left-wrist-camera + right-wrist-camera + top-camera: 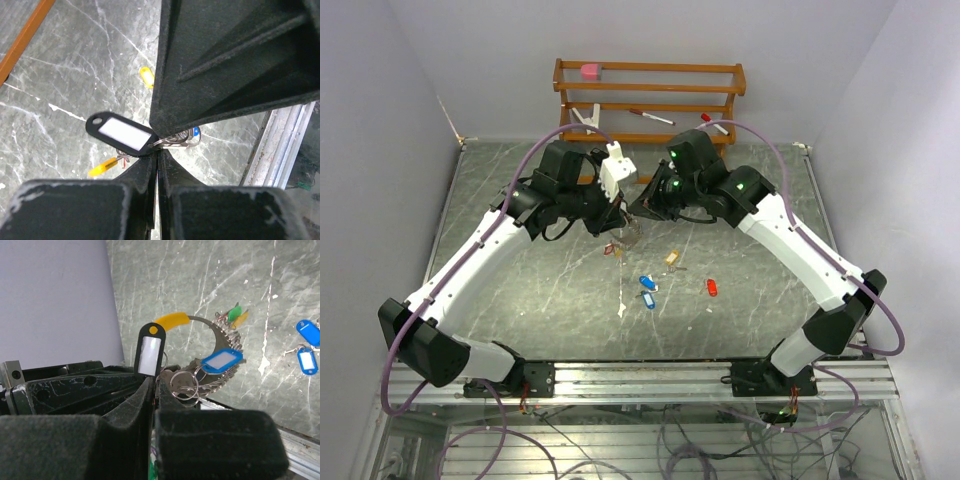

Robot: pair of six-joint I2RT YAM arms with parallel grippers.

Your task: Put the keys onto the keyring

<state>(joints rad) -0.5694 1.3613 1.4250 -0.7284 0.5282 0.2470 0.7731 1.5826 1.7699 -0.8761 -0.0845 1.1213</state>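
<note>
**Item: keyring**. A thin grey wire loop with a yellow sleeve, held off the surface on the arms' side of the rack.
- Handling: I judge it light, stiff and springy, and slick where the wire is bare. The sleeve or a bare stretch of wire looks the best hold. The hanging tags would swing and twist in a grip.
- Already hanging on or near it: blue-tagged key and a bunch with green and yellow tags.

**Black-tagged key**. It stands right at the meeting fingertips. The tag is smooth plastic and its small split ring is fiddly.

**Left end effector**. Its fingers are pressed together, apparently on the wire among the split rings.

**Right end effector**. Its fingers are closed too, seemingly on the foot of the black-tagged key. The exact hold is hard to make out.

**Loose keys**, lying flat and further from the rack:
- tan
- blue
- blue
- red

Being thin, these look awkward to pinch up.

**Room:** The two end effectors are nearly touching, so there is little play between them. There is open surface away from the rack. Walls stand close at both sides.
</note>
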